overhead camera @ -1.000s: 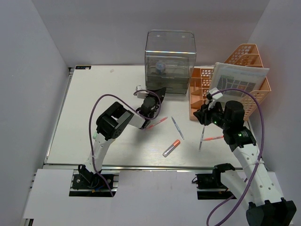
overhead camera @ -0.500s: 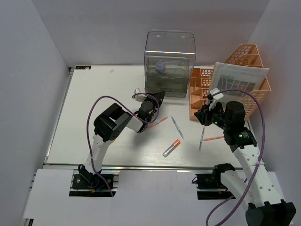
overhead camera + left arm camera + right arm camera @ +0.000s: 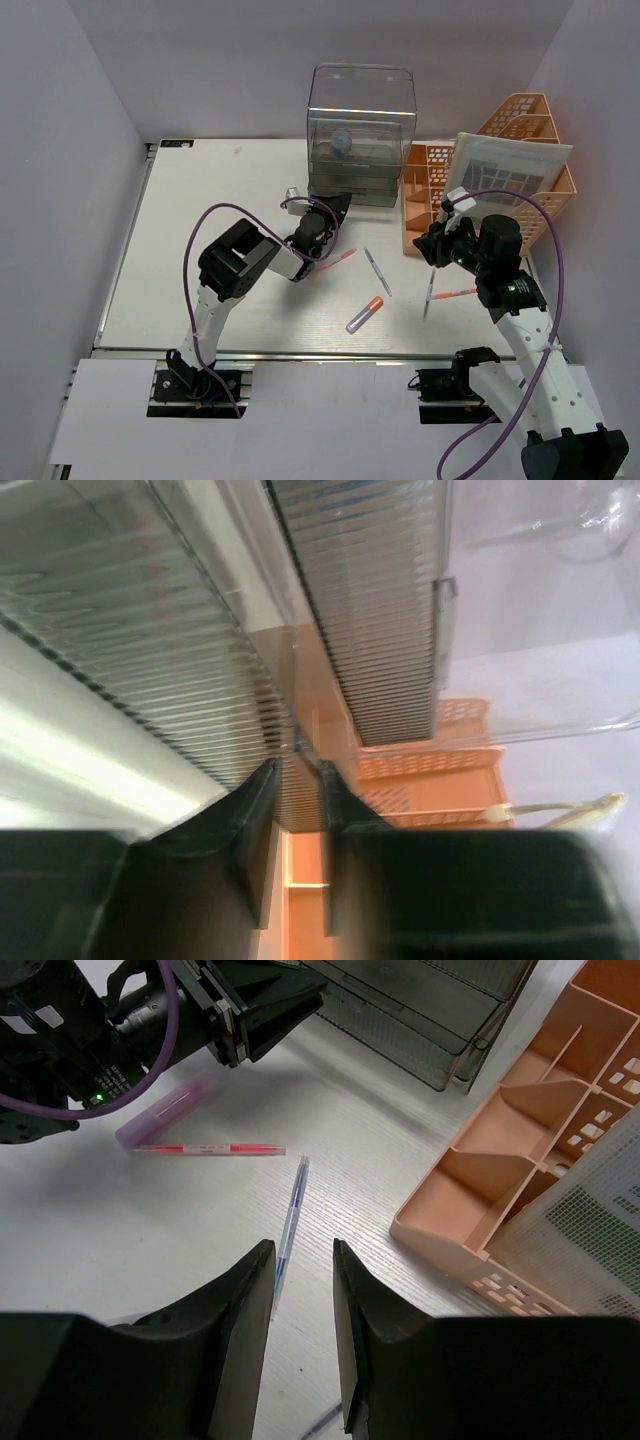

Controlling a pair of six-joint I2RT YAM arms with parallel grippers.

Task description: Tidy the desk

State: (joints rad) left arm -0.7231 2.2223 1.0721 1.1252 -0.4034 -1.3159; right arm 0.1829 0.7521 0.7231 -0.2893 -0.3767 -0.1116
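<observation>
The white desk carries loose pens: a red pen, a blue pen, an orange-capped marker and two pens by the right arm. My left gripper is at the low front of the clear drawer box. In the left wrist view its jaws stand a narrow gap apart, with a ribbed drawer's edge showing in the gap. My right gripper hovers open and empty above the desk, the blue pen just off its left finger.
The orange mesh rack stands at the back right with a patterned sheet leaning on it, close to my right gripper. A purple marker and the red pen lie beside the left arm.
The left arm has shifted slightly toward the front, its gripper staying at the drawer box, and its jaws have parted a little. The right arm has not moved.
</observation>
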